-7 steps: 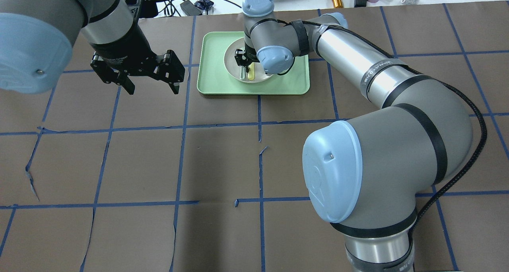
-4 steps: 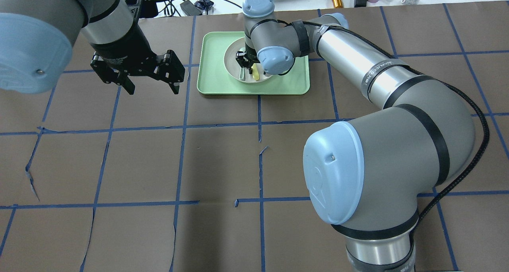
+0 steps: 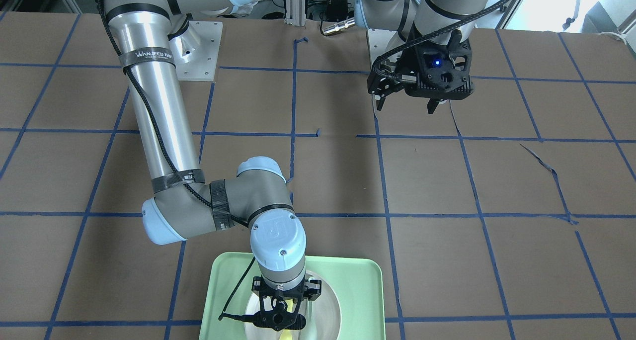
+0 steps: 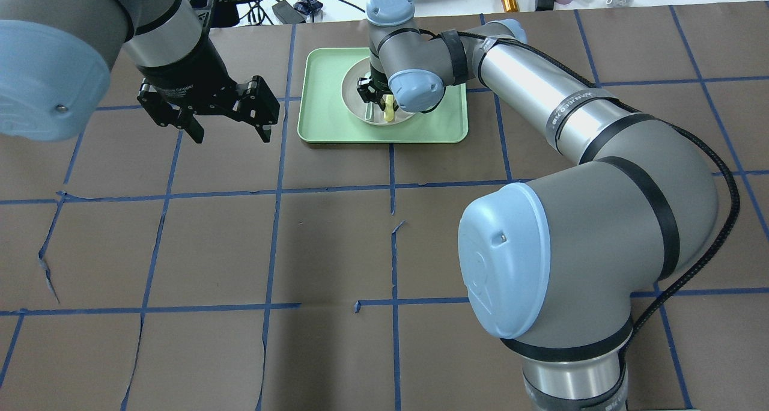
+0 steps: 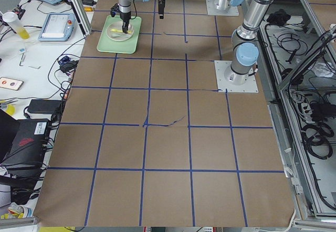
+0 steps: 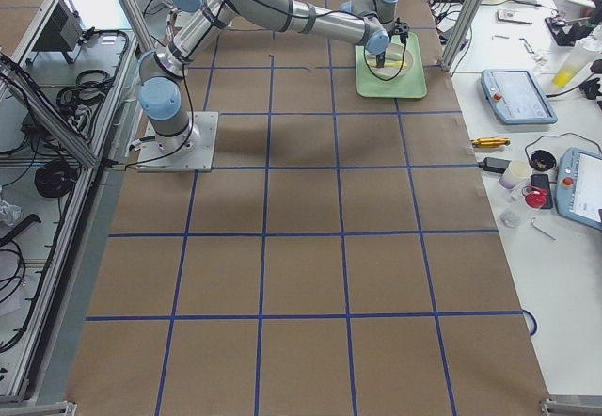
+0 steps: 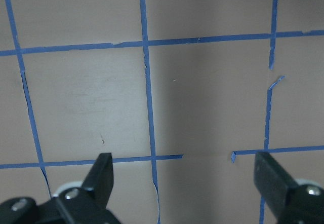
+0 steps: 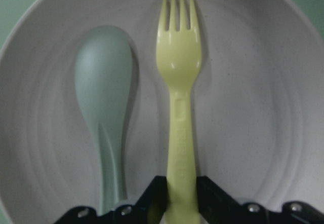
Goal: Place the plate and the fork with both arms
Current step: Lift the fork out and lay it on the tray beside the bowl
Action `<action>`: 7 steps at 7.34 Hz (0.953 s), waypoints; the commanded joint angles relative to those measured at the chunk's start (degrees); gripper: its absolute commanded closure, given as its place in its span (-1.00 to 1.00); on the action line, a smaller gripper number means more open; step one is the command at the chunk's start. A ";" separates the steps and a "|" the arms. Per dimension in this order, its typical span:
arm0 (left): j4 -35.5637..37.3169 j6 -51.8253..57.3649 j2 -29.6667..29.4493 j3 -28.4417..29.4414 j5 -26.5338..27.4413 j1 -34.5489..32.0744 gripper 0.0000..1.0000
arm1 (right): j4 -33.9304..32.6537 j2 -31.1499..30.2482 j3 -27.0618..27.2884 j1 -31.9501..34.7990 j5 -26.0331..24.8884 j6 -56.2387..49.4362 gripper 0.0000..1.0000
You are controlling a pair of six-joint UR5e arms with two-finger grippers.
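The off-white plate (image 8: 263, 107) sits in the light-green tray (image 4: 318, 128) at the far middle of the table. The pale-yellow fork (image 8: 179, 82) and a grey-green spoon (image 8: 104, 87) are side by side over the plate. My right gripper (image 8: 181, 198) is shut on the fork's handle, with the tines pointing away from it. In the overhead view the right gripper (image 4: 375, 101) stands over the plate (image 4: 351, 86), and the fork (image 4: 389, 107) shows just beside it. My left gripper (image 4: 231, 137) is open and empty above the table, left of the tray.
The table is brown paper with a blue tape grid. The left wrist view shows only bare table below the left gripper (image 7: 185, 178). Cables and small tools lie beyond the table's far edge (image 4: 288, 8).
The right gripper has closed on the fork's handle over the plate. The left arm has not moved.
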 commanded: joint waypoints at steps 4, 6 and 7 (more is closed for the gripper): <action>0.00 -0.09 0.00 0.00 0.00 0.00 -1.00 | 2.43 -6.09 1.85 -3.48 0.02 -7.66 0.54; 0.00 -0.18 -0.27 -0.17 0.00 0.00 -1.00 | 2.35 -7.58 6.59 -7.96 0.11 -15.04 0.54; 0.09 -0.26 -0.18 -0.78 -0.09 0.00 -1.00 | 1.56 -7.15 7.74 -8.59 0.20 -16.11 0.54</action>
